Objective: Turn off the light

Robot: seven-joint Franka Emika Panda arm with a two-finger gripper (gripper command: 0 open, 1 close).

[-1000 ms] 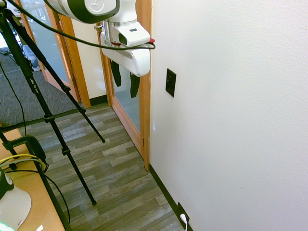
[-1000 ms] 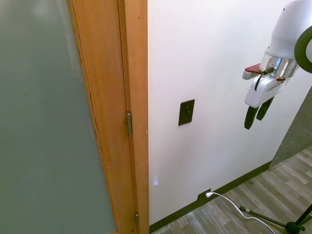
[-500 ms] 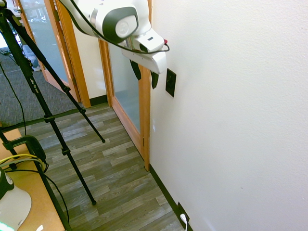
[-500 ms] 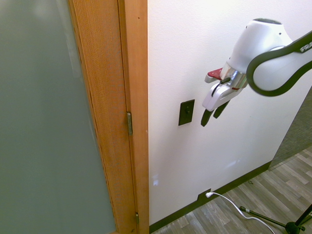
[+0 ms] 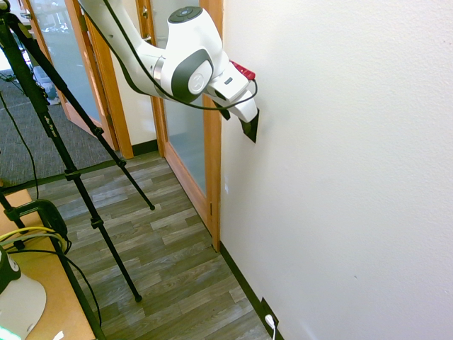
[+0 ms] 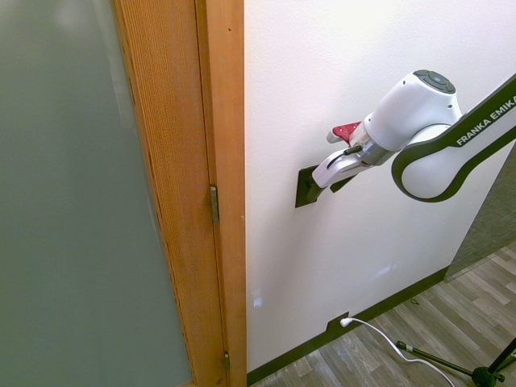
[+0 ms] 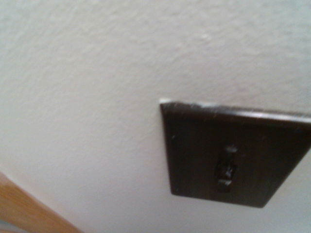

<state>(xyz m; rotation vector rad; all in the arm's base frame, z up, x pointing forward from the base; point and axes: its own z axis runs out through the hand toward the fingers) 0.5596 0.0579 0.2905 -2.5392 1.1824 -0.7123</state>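
Gripper (image 6: 310,184): fingers spread wide, gripping nothing, tips at the wall.
Switch (image 7: 228,155): directly under the fingertips; flat dark rectangular plate, small central toggle.
Wall (image 5: 340,142): white, fine-textured.
Door frame (image 6: 218,121): beside switch; grained wood.
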